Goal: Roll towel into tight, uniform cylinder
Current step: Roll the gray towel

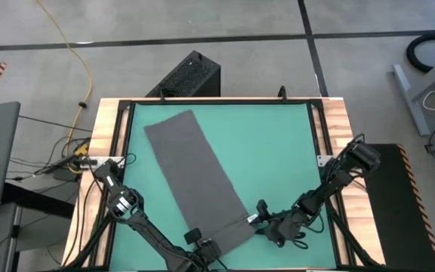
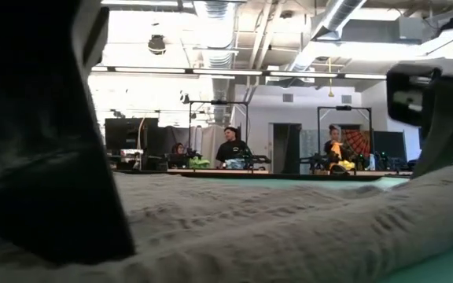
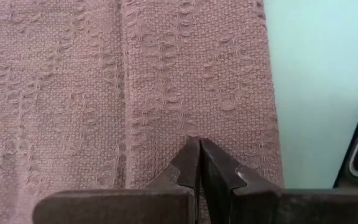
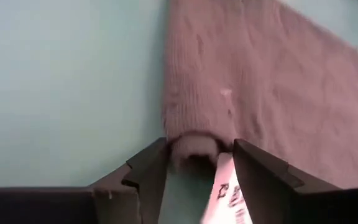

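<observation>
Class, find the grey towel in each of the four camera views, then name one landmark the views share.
High view: towel lies diagonally across the table, far left to near centre.
Low view: towel fills the foreground.
Left wrist view: towel covers most of the picture.
Right wrist view: towel, rolled end at the jaws.
Shared landmark: teal table, beside the towel.

The towel (image 1: 199, 180) lies slantwise on the table (image 1: 278, 151), left of centre. The left gripper (image 1: 200, 240) sits on its near end; the right gripper (image 1: 261, 216) is at its near right corner.
</observation>
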`<state>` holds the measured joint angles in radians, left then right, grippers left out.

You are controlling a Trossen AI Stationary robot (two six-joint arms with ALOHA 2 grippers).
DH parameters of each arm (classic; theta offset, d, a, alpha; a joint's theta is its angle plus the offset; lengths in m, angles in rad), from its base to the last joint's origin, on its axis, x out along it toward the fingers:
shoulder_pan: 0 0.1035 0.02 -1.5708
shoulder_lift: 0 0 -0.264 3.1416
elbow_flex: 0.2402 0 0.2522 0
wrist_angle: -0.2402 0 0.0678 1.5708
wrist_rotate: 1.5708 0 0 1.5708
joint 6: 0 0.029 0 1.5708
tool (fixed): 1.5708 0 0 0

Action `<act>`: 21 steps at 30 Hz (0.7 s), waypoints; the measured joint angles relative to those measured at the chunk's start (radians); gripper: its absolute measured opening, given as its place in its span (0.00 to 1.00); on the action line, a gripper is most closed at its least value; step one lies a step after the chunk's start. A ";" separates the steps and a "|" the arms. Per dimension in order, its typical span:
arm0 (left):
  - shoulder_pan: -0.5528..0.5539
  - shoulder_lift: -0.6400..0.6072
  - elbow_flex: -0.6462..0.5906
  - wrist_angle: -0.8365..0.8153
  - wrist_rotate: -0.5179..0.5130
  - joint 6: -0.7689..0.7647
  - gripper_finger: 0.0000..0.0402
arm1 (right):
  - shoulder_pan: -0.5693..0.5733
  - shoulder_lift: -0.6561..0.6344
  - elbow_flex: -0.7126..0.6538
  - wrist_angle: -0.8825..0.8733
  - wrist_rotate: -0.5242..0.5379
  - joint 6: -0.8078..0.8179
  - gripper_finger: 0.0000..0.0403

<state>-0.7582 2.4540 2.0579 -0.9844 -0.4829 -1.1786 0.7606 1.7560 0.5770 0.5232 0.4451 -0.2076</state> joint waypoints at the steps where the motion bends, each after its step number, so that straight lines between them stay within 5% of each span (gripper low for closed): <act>1: 0.000 -0.002 0.000 0.000 -0.001 0.000 0.00 | -0.007 0.010 0.000 0.006 -0.012 0.022 0.50; 4: 0.000 -0.004 0.000 -0.003 -0.011 0.000 0.00 | -0.027 0.032 0.002 0.024 -0.049 0.072 0.42; 11: -0.001 -0.063 -0.001 -0.072 -0.093 -0.001 0.03 | -0.039 0.036 0.002 0.015 -0.096 0.149 0.05; 15: -0.020 -0.124 0.001 -0.092 -0.208 0.012 0.08 | -0.057 0.009 0.001 0.003 -0.135 0.288 0.06; 21: -0.063 -0.165 0.001 -0.093 -0.394 -0.010 0.19 | -0.151 -0.082 -0.001 -0.012 -0.390 0.503 0.03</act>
<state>-0.8214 2.2894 2.0586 -1.0772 -0.8768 -1.1887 0.6099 1.6745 0.5758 0.5114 0.0552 0.2955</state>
